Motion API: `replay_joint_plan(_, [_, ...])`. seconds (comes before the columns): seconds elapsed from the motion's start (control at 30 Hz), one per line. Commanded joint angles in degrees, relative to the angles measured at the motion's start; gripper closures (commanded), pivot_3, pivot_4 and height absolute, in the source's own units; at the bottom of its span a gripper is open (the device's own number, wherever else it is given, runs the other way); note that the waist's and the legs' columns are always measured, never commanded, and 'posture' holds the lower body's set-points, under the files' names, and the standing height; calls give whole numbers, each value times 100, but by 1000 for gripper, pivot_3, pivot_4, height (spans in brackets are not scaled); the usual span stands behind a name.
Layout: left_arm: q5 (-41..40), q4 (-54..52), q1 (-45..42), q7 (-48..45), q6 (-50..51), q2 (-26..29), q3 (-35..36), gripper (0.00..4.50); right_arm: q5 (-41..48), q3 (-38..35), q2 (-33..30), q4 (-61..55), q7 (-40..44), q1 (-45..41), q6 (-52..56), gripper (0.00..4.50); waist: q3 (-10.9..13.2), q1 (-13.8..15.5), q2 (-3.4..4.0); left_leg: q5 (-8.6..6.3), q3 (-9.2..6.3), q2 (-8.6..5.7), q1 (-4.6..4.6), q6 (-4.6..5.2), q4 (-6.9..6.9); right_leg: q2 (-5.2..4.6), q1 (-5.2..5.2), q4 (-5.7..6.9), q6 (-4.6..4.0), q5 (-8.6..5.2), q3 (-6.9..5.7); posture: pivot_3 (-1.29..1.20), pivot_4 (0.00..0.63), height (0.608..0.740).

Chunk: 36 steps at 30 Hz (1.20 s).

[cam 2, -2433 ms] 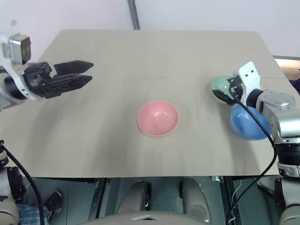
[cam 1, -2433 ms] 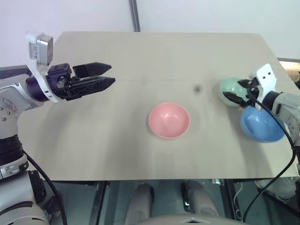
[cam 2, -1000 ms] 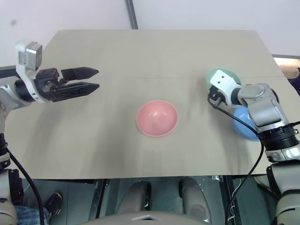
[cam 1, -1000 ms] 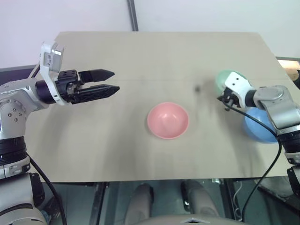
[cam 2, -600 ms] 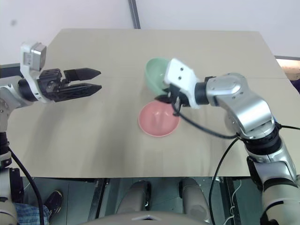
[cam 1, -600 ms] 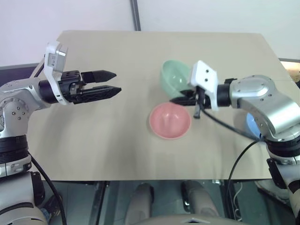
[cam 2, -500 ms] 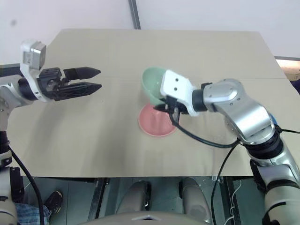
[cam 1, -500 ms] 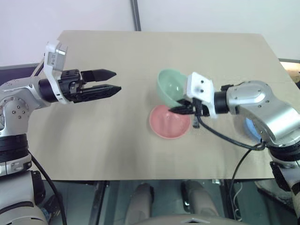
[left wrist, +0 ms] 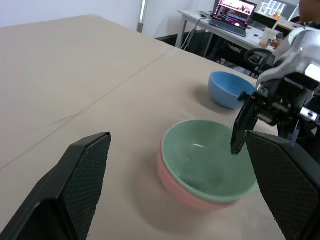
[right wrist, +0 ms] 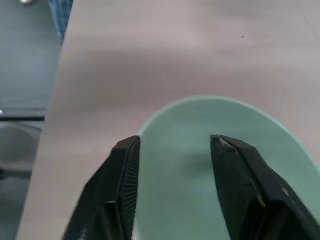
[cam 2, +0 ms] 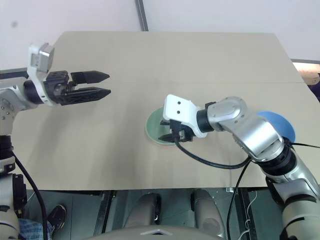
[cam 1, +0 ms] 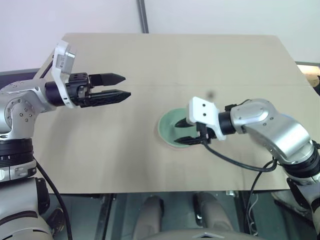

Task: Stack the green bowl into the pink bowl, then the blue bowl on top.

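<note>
The green bowl sits nested in the pink bowl at the table's middle; only the pink rim peeks out beneath it. My right gripper hovers at the green bowl's right rim with its fingers parted and gripping nothing, open. The blue bowl stands upright on the table to the right, partly behind my right arm. My left gripper is open, held level above the table's left part, well apart from the bowls.
The beige table has bare surface at the back and on the left. In the left wrist view a desk with a laptop stands beyond the table's right side. A dark pole rises behind the far edge.
My right gripper carried the green bowl leftward from beside the blue bowl, set it into the pink bowl and opened its jaws. The left gripper shifted a little to the right.
</note>
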Motion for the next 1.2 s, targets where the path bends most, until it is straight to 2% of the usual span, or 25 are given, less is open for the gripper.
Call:
replay_joint_plan(0.03, [-1,-23,-77,-67,-125,32,110,0,526,-813,-175,28,132,-8,195,2147,0,8,0,0,0,0,-1,0,0,-1,0,-1,0,0,0,0,150,740])
replay_joint_plan(0.2, [-28,-4,-66,-95,-132,20,148,0,903,-1598,-968,240,265,360,469,2147,1,24,-1,0,1,-1,-4,0,0,-3,1,-6,0,0,-2,0,150,740])
replay_joint_plan(0.47, [13,-21,14,-294,-410,-93,112,0,351,-1978,-2145,791,-351,1200,628,2147,1,6,-1,0,5,-1,-1,1,-2,-2,0,-4,0,0,1,0,150,740])
replay_joint_plan(0.67, [-61,-107,140,-921,-734,-201,9,0,413,-2672,-2769,316,-669,2149,1174,2147,2,8,0,0,8,-1,-3,1,-3,-2,-1,-5,1,-1,5,0,150,740])
replay_joint_plan(0.83, [88,139,-85,-1221,-951,-400,-225,0,467,-3150,-2948,-96,-950,2658,1696,2147,2,13,-1,0,9,0,2,1,-2,0,1,-2,1,-1,7,0,150,740])
replay_joint_plan(1.2, [453,765,-629,-1552,-1289,-729,-655,0,753,-3537,-2698,-761,-1467,3202,2588,2147,1,17,-2,0,10,-1,-1,1,0,0,1,-5,1,-1,9,0,150,740])
